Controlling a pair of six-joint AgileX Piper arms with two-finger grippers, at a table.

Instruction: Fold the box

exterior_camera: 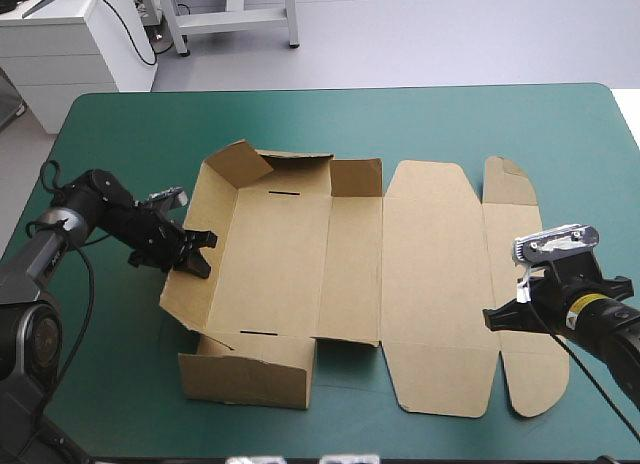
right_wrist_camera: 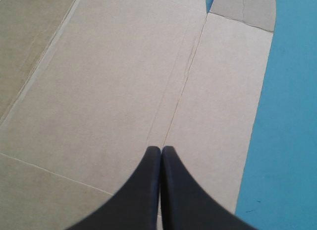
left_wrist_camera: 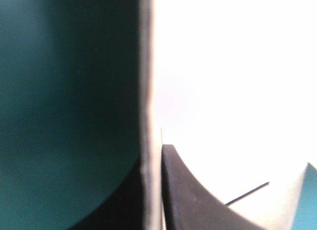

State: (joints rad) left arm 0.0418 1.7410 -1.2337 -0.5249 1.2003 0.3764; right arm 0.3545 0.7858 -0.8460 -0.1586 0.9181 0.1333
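The brown box [exterior_camera: 350, 274] lies at the middle of the teal-green tabletop [exterior_camera: 450, 119]. It is partly formed: the left and far walls are raised, the near wall is folded outward, and the wide lid panel and its flaps lie flat to the right. The left end effector [exterior_camera: 195, 252] pinches the left wall. The right end effector [right_wrist_camera: 161, 150], fingers pressed together, hangs over the lid's right crease.

A lab or workshop: teal-green covered table [exterior_camera: 420, 114], white cabinet [exterior_camera: 70, 49] trailing cables, metal frame [exterior_camera: 236, 22] on grey floor.
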